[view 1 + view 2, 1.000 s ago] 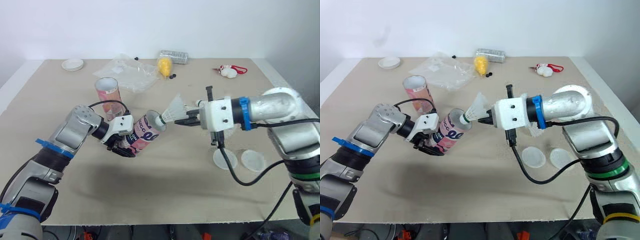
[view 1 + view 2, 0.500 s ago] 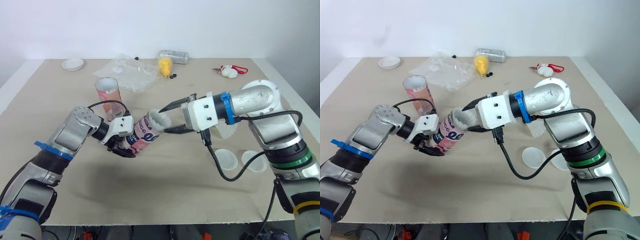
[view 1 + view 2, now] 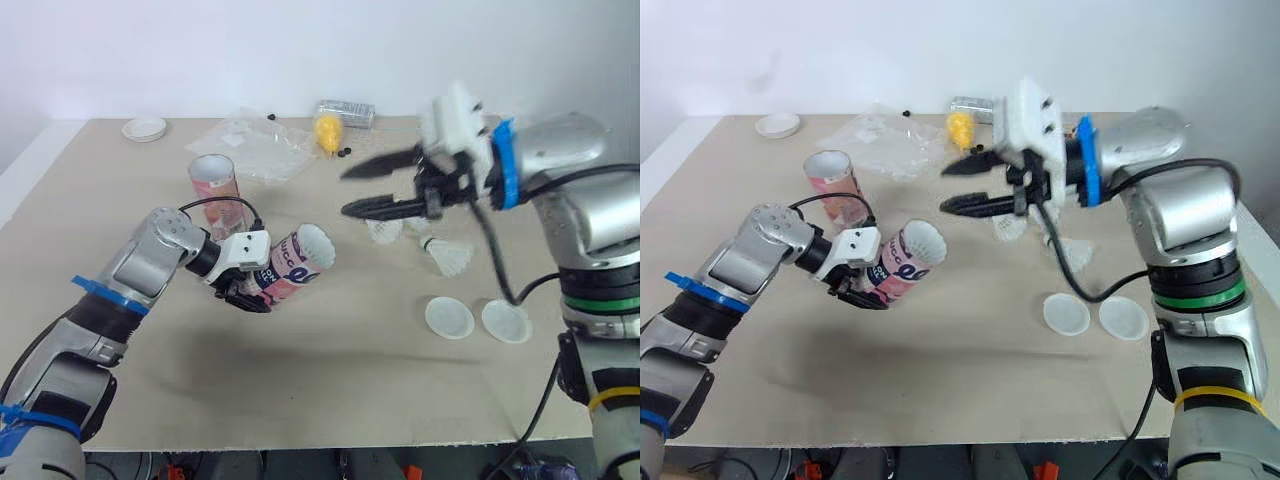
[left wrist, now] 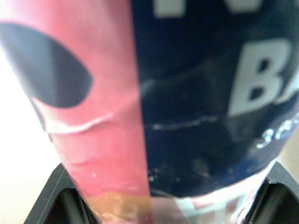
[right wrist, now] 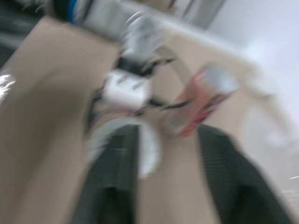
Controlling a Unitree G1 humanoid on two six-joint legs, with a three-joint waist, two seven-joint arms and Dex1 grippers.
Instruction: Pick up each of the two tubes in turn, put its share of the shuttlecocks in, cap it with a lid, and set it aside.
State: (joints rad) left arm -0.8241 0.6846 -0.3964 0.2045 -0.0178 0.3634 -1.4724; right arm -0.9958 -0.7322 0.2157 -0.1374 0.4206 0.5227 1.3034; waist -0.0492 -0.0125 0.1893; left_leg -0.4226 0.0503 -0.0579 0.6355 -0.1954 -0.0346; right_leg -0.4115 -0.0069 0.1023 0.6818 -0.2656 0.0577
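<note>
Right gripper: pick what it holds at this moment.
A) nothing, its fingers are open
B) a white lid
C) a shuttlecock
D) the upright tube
A: the right gripper has its fingers spread with nothing between them, while a shuttlecock sits in the mouth of the tube held by the left gripper.

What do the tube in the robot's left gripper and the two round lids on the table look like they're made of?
The held tube looks like cardboard under a glossy printed wrap in pink and navy; a faint crease shows in the left wrist view. The lids are probably thin plastic, going by their milky white, flat, semi-translucent look.
</note>
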